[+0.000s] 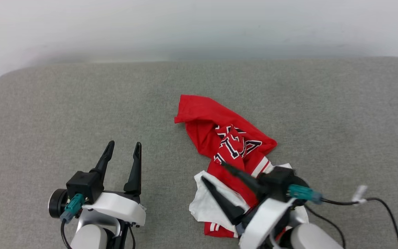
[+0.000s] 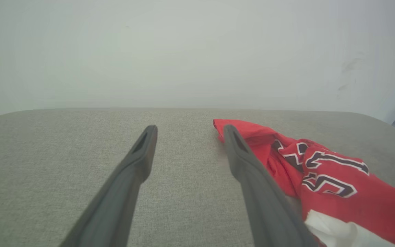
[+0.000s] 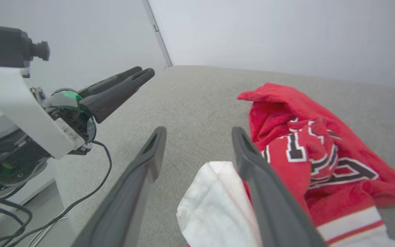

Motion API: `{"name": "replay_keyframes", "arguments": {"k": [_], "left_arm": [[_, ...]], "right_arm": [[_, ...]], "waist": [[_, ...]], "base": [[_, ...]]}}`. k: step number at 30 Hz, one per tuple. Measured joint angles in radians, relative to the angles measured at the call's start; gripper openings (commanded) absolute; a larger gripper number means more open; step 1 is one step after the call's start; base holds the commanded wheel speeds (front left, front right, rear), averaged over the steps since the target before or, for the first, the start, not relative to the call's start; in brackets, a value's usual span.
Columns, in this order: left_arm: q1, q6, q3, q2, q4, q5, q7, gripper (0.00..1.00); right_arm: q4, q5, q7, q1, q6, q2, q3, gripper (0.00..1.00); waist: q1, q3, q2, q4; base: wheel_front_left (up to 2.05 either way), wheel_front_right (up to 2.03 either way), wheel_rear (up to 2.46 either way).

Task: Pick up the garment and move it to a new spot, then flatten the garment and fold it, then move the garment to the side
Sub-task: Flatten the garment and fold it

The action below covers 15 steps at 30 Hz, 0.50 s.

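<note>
1. The shirt (image 1: 226,138) lies in a crumpled heap on the gray cushion (image 1: 64,103), a bit right of the middle. Its near end is under the right gripper (image 1: 212,172).
2. The right gripper's fingers are wide apart and hold nothing. They hang just over the white sleeve (image 3: 214,206).
3. The left gripper (image 1: 124,143) has its fingers apart too, with nothing in them. It is over bare cushion, left of the shirt and not touching it.
4. I think the shirt is soft, light and floppy. It will likely sag and bunch up when lifted, so one pinch will not spread it out.
5. Good places to grab look like the red corner (image 1: 185,114) at the far end and the striped edge (image 3: 351,219) by the right gripper.
6. The head view shows the whole heap and both grippers at once. The right wrist view shows the sleeve and stripes up close, and the left gripper from the side. The left wrist view shows the black letters (image 2: 324,171) and plain cushion between the left fingers.
</note>
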Motion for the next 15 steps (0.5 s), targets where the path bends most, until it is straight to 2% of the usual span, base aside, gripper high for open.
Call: {"name": "replay_keyframes", "arguments": {"k": [6,10,15], "left_arm": [[0.019,0.002,-0.007,0.006,0.002,0.006,0.000,1.00],[0.034,0.004,-0.014,0.007,0.003,0.006,0.004,1.00],[0.046,0.004,-0.026,0.012,-0.001,0.006,0.021,1.00]], "right_arm": [[-0.051,-0.122,-0.076,0.084,0.000,0.032,-0.239,1.00],[-0.082,-0.187,-0.085,0.140,0.000,0.051,-0.405,1.00],[-0.134,-0.240,-0.079,0.202,0.000,0.064,-0.566,1.00]], "waist": [[-0.0001,-0.043,0.0000,-0.023],[-0.0001,-0.064,0.0000,-0.035],[-0.0001,-0.082,0.0000,-0.050]], "base": [[0.00,0.00,0.00],[0.00,0.00,0.00],[0.00,0.00,0.00]]}}
